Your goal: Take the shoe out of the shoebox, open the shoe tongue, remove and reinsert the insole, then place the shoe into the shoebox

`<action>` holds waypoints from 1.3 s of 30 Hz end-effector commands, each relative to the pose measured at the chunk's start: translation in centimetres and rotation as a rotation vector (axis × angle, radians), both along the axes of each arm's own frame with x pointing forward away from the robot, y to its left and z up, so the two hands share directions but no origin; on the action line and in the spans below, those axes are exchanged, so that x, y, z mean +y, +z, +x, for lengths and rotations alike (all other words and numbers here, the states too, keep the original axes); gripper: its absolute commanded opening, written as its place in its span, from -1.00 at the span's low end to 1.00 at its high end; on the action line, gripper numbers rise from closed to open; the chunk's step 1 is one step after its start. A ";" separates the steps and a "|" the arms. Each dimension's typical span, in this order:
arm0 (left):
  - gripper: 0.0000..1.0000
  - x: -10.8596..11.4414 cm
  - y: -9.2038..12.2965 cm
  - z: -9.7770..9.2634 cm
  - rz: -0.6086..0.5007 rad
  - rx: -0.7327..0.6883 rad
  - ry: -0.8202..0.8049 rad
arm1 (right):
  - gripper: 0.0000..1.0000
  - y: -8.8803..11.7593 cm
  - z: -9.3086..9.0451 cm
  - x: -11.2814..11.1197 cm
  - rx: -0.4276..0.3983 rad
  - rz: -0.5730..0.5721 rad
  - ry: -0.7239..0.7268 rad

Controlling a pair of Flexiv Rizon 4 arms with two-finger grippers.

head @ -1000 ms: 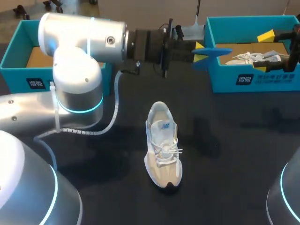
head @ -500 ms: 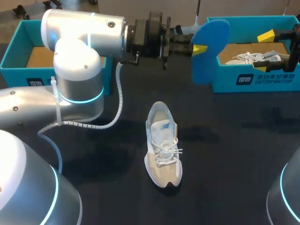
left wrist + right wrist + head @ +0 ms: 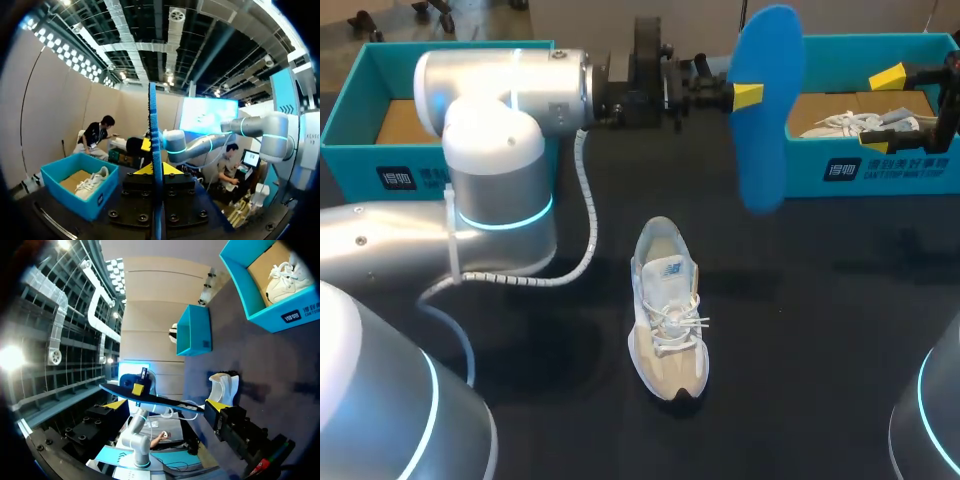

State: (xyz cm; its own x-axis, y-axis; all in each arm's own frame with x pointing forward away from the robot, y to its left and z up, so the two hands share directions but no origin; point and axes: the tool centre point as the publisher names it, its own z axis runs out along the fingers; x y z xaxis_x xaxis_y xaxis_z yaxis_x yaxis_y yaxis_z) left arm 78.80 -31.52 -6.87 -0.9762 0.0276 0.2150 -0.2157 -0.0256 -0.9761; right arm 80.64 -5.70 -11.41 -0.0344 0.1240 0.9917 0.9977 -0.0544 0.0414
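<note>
A beige and white shoe (image 3: 667, 312) lies on the black table (image 3: 820, 330), toe toward me. Above and behind it, my left gripper (image 3: 744, 96) is shut on a blue insole (image 3: 766, 130), which hangs with its broad face showing. In the left wrist view the insole (image 3: 152, 125) stands edge-on between the yellow tips of the left gripper (image 3: 153, 172). My right gripper (image 3: 882, 110) stands open over the right shoebox (image 3: 880, 170), nothing between its fingers. In the right wrist view the right gripper (image 3: 165, 407) is open, with the insole (image 3: 150, 399) and the shoe (image 3: 223, 385) ahead of it.
The right teal shoebox holds a second white shoe (image 3: 848, 124). Another teal shoebox (image 3: 370, 165) stands at the back left, partly behind my left arm. In the left wrist view a teal box (image 3: 75, 187) with a shoe sits beside the gripper.
My left wrist has turned, so the insole went from lying flat and edge-on to hanging with its broad face showing. The shoe and my right arm have not moved.
</note>
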 end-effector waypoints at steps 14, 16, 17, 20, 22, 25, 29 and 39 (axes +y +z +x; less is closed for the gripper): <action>-1.00 0.7 -2.4 -0.2 0.107 0.809 -0.053 | 1.00 0.0 0.0 0.1 0.000 -0.002 -0.001; -1.00 0.8 -2.4 -0.2 0.126 0.843 -0.057 | 1.00 0.0 0.0 0.1 0.000 -0.002 -0.001; -1.00 0.9 -2.4 -0.2 0.140 0.871 -0.062 | 1.00 0.0 0.0 0.1 0.000 -0.002 -0.001; -1.00 1.1 -2.5 -0.3 0.157 0.969 -0.079 | 1.00 0.0 0.0 0.1 0.000 -0.002 -0.001; -1.00 1.2 -2.5 -0.3 0.163 1.004 -0.089 | 1.00 0.0 0.0 0.1 0.000 -0.002 -0.001; -1.00 1.4 -2.7 -0.6 0.164 1.138 -0.119 | 1.00 0.0 0.0 0.1 0.000 -0.002 -0.001; -1.00 1.6 -3.0 -0.8 0.173 1.228 -0.128 | 1.00 0.0 0.0 0.1 0.000 -0.002 -0.001; -1.00 2.1 -5.1 -0.9 0.108 1.333 -0.204 | 1.00 0.0 0.0 0.1 0.000 -0.002 -0.001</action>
